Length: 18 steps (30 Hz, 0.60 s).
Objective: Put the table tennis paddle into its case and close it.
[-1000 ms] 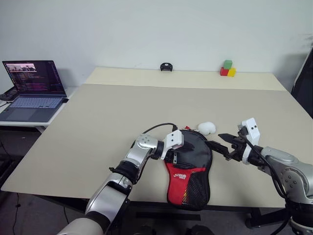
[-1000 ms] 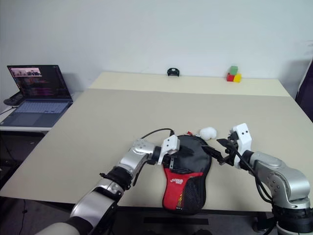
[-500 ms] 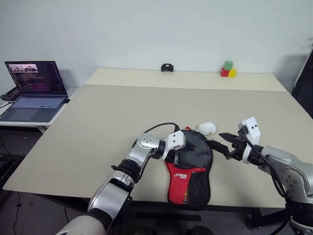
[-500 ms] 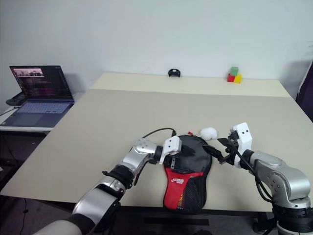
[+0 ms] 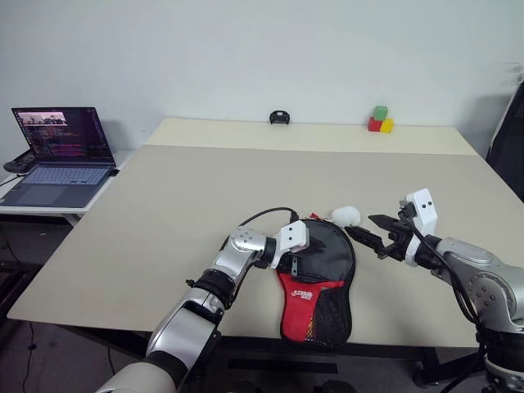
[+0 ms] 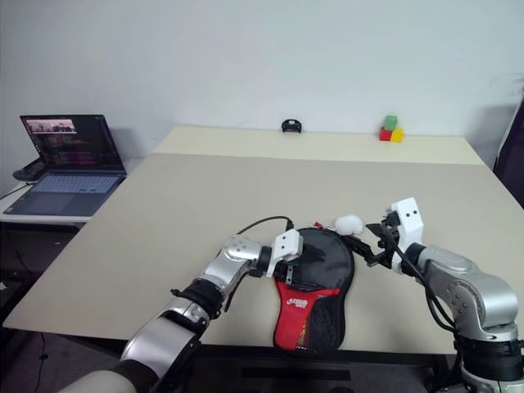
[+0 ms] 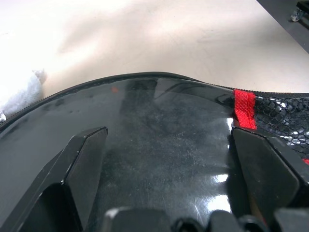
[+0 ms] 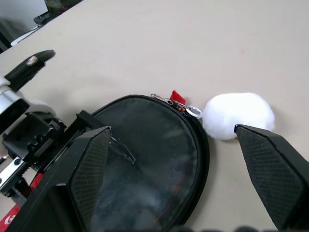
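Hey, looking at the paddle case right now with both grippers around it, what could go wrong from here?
1. The case overhangs the table's near edge; a push from the open left gripper might slide it off.
2. The zipper pull lies against the white fluffy ball; the open right gripper, hovering beside them, may catch the ball instead.

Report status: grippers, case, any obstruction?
Left gripper open, over the case. Right gripper open, hovering beside the case's round end. Case flat on table. White fluffy puff lies by the zipper pull.
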Motion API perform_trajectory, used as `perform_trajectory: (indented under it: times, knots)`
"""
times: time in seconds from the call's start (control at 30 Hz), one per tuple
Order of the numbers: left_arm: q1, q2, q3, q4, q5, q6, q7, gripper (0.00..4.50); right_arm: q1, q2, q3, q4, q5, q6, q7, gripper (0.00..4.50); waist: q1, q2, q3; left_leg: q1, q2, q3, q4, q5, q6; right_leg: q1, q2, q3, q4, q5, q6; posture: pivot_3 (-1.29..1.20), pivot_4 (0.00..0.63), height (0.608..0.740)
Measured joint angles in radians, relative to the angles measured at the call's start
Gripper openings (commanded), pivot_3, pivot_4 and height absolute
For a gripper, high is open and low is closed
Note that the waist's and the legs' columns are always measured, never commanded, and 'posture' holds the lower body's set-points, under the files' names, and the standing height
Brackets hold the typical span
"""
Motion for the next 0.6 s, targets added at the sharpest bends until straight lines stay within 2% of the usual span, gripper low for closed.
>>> perform_trajectory:
  times: [0.37, 0.5, 0.6]
  knots:
    - [0.016, -0.004, 0.007, 0.0, 0.0, 0.0, 0.019, 4.46, -0.289, 0.117, 0.104, 0.374, -0.14, -0.139, -0.033, 4.5, -0.001, 0.003, -0.003, 0.002, 0.0, 0.0, 0.0, 0.0, 0.0, 0.001, 0.001, 0.0, 0.0, 0.0, 0.0, 0.0, 0.15, 0.74]
    - [0.023, -0.001, 0.007, -0.006, 0.0, 0.001, 0.02, 4.46, -0.398, 0.161, 0.137, 0.659, -0.236, -0.268, -0.032, 4.5, -0.004, 0.003, -0.004, 0.003, 0.0, 0.0, 0.0, 0.0, 0.0, 0.002, 0.001, 0.0, 0.001, 0.0, 0.0, 0.0, 0.15, 0.74]
    - [0.029, -0.001, 0.007, -0.017, -0.001, 0.001, 0.02, 4.46, -0.44, 0.174, 0.142, 0.794, -0.282, -0.34, -0.02, 4.5, -0.003, 0.004, -0.004, 0.003, 0.0, 0.0, 0.0, 0.0, 0.0, 0.002, 0.001, 0.0, 0.0, 0.0, 0.0, 0.0, 0.15, 0.74]
